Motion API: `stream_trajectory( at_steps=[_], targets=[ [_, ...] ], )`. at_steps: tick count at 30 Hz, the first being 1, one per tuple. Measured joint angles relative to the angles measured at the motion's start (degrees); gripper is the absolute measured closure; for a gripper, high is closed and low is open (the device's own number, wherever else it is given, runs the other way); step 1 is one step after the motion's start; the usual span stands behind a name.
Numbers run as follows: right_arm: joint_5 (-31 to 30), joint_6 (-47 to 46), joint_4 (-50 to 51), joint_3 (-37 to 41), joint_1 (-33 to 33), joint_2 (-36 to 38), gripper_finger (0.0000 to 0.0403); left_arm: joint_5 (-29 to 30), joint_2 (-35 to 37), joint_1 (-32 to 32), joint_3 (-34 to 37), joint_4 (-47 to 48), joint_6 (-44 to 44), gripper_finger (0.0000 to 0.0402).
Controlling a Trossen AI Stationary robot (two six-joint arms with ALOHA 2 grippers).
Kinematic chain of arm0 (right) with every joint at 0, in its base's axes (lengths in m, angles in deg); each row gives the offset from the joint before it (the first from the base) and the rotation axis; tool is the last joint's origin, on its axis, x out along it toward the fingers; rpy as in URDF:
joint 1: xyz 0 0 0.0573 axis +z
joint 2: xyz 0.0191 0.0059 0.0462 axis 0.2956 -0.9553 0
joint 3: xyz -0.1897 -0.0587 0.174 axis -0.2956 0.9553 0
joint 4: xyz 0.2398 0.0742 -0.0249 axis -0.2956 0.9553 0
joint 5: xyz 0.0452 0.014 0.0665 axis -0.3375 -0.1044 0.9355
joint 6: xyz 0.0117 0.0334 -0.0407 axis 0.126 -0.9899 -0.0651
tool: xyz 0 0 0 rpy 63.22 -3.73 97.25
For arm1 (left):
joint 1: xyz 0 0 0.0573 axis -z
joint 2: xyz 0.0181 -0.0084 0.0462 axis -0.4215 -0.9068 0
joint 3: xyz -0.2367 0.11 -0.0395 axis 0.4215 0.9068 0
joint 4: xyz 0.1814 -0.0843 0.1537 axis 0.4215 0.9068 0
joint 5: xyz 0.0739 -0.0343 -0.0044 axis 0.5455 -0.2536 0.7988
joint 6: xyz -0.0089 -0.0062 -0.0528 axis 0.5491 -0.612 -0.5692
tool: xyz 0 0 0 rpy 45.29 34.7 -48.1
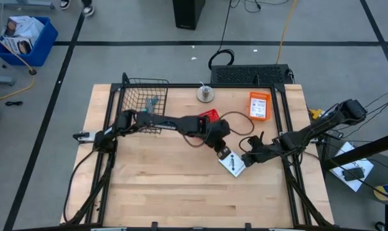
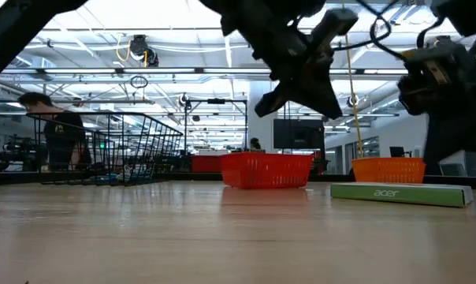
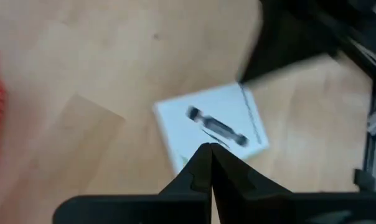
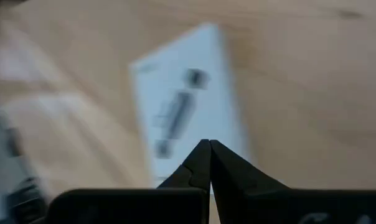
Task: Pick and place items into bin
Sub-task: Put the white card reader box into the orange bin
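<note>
A flat white packet with black print (image 1: 233,164) lies flat on the wooden table right of centre; the low view shows it as a thin slab (image 2: 401,193) on the tabletop. My left gripper (image 1: 224,153) hangs shut just above the packet's far left corner, and its fingertips (image 3: 210,148) stand over the packet's edge (image 3: 213,124) with nothing between them. My right gripper (image 1: 246,158) hovers shut at the packet's right side, tips (image 4: 206,144) over the packet (image 4: 185,106). The black wire bin (image 1: 144,97) stands at the far left with grey and teal items in it.
A small red basket (image 1: 209,115) sits just behind the left gripper, and an orange box (image 1: 259,106) stands at the far right. A round metal piece (image 1: 205,94) rests by the far edge. Bare wood (image 1: 181,192) spreads across the table's near half.
</note>
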Motion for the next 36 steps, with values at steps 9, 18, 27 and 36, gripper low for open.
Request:
stream_trajectory(
  at_steps=[9,18,27,36],
  targets=[
    [0.09,-0.97,8.72,0.09,0.04,0.55,0.0403,1.42,-2.89,7.51,0.00,-2.56,-4.72,0.0398],
    [4.35,-1.06,3.05,0.09,0.04,-6.43,0.0403,-1.47,-8.07,6.90,0.03,-6.31,-8.81,0.0400],
    [6.81,-0.82,-7.73,-0.02,0.00,-14.69,0.0403,-4.59,-10.37,5.85,0.02,-6.93,-8.71,0.0400],
    [4.44,1.52,-19.35,0.35,-0.02,-16.64,0.0403,-7.66,-11.49,6.88,-0.24,-3.63,-7.30,0.0400]
  ],
)
